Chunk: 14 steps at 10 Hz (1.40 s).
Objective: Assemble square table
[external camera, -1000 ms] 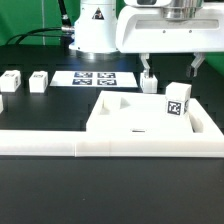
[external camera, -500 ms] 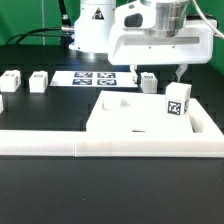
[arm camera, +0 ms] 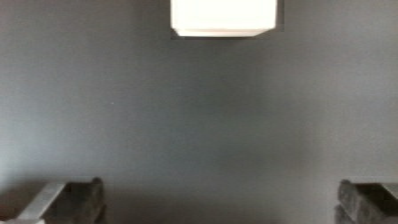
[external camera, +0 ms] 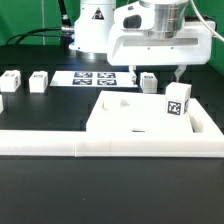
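The white square tabletop [external camera: 140,122] lies flat on the black table, against the rail. One tagged leg post [external camera: 177,102] stands on its right part. A second leg post [external camera: 149,81] stands on the table behind the slab; in the wrist view it is a white block [arm camera: 226,17] ahead of the fingertips, not between them. My gripper [external camera: 155,72] [arm camera: 217,205] hangs open behind that post, holding nothing, and its dark fingers [arm camera: 63,200] show at the frame's corners. Two more leg posts [external camera: 10,80] [external camera: 38,80] stand at the exterior view's left.
The marker board [external camera: 95,78] lies flat behind, between the left posts and the gripper. A long low white border rail [external camera: 50,144] runs across the front. The robot's base [external camera: 92,35] stands at the back.
The gripper has shifted toward the exterior view's left, staying behind the slab. It stayed open. Over the last half second it was still moving.
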Tool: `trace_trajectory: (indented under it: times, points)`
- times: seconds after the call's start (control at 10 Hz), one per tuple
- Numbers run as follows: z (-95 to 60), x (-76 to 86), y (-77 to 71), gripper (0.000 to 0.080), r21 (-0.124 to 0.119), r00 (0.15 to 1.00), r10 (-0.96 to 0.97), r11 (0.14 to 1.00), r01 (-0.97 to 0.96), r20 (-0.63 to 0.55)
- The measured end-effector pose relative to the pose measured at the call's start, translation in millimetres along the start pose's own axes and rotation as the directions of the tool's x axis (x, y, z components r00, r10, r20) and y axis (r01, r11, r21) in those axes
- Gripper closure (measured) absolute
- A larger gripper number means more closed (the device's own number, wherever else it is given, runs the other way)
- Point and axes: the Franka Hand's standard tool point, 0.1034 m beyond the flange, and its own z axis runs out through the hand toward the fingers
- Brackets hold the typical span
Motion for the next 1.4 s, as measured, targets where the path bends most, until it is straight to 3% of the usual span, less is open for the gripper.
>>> trace_trajectory:
  times: [0.2,0.4,0.6,0.9,1.1,1.4]
  points:
    - [0.0,-33.4,-3.1,0.015,0.017,0.987,-0.028,1.0,0.025,0.161]
    - [3.5,-47.6,-2.1,0.015,0.009,0.96,-0.041,0.999,0.04,0.278]
    - [8.8,-47.3,-2.8,0.015,-0.018,0.929,-0.03,0.999,0.04,0.368]
    - [10.4,-49.9,0.3,0.015,-0.021,0.859,-0.012,0.999,0.027,0.512]
    - [14.3,-62.3,2.9,0.015,-0.021,0.749,0.026,1.0,-0.015,0.663]
    - [25.0,-62.6,-0.6,0.015,-0.048,0.687,0.062,0.998,-0.041,0.724]
